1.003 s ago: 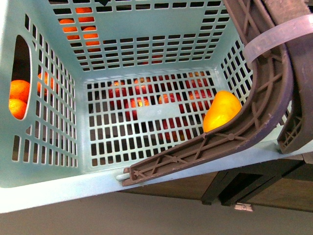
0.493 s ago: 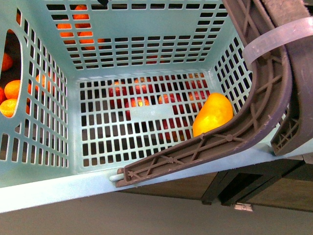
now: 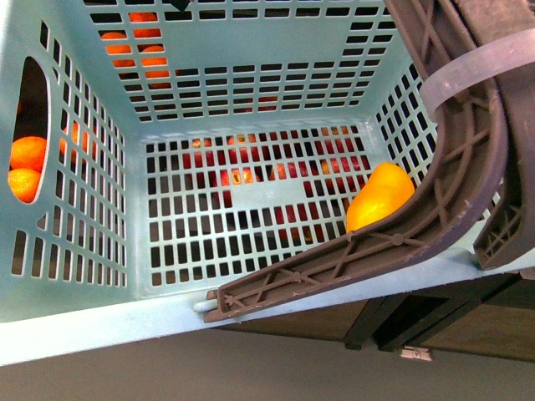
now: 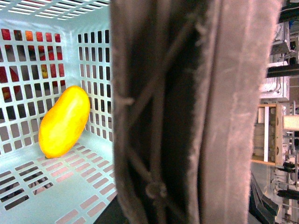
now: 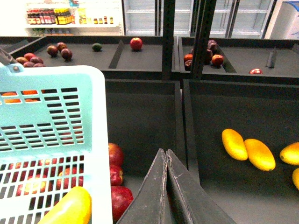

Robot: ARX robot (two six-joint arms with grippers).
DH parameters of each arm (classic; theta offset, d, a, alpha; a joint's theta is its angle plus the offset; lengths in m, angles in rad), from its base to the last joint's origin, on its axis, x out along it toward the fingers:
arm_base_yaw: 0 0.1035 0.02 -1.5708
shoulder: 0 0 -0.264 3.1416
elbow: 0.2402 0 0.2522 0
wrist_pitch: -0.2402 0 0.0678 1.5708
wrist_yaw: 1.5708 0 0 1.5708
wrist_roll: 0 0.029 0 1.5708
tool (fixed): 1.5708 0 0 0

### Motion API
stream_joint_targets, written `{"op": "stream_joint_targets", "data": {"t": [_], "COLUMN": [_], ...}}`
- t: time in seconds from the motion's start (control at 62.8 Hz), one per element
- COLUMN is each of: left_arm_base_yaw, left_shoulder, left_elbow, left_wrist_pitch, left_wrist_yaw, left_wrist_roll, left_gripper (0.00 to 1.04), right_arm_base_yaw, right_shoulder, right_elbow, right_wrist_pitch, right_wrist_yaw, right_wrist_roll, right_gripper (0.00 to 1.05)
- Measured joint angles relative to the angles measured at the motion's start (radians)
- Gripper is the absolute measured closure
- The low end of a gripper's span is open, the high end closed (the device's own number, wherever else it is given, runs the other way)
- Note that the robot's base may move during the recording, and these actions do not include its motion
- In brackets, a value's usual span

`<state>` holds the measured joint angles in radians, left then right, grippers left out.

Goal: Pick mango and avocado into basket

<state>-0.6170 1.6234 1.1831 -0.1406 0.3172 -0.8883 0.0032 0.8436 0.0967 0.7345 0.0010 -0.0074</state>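
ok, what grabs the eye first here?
The teal basket fills the front view, with one yellow mango lying against its right wall, half behind the brown handle. In the right wrist view the right gripper has its jaws shut and empty over dark bins, more mangoes lying in one of them.

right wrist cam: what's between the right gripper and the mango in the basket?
In the right wrist view, the teal side wall of the basket and the red apples just outside it lie between the mango and the shut right gripper.
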Motion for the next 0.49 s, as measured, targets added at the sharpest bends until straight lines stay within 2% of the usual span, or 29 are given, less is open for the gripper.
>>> {"op": "stream_joint_targets", "data": {"t": [0.207,0.478,0.493], "left_arm_base_yaw": [0.000,0.000,0.000], "left_shoulder": [0.000,0.000,0.000], "left_elbow": [0.000,0.000,0.000], "left_wrist_pitch": [0.000,0.000,0.000], "left_wrist_yaw": [-0.003,-0.002,-0.001], "left_wrist_roll": [0.000,0.001,0.001], "left_gripper": [0.91,0.91,0.91], "right_arm_base_yaw": [0.000,0.000,0.000], "right_shoulder": [-0.120,-0.136,-0.137], "right_elbow": [-0.039,-0.043,-0.043], "right_wrist_pitch": [-0.080,-0.083,-0.083], "right_wrist_yaw": [0.000,0.000,0.000], "right_wrist_roll": [0.000,0.000,0.000], "right_gripper": [1.00,0.59,0.53]}}
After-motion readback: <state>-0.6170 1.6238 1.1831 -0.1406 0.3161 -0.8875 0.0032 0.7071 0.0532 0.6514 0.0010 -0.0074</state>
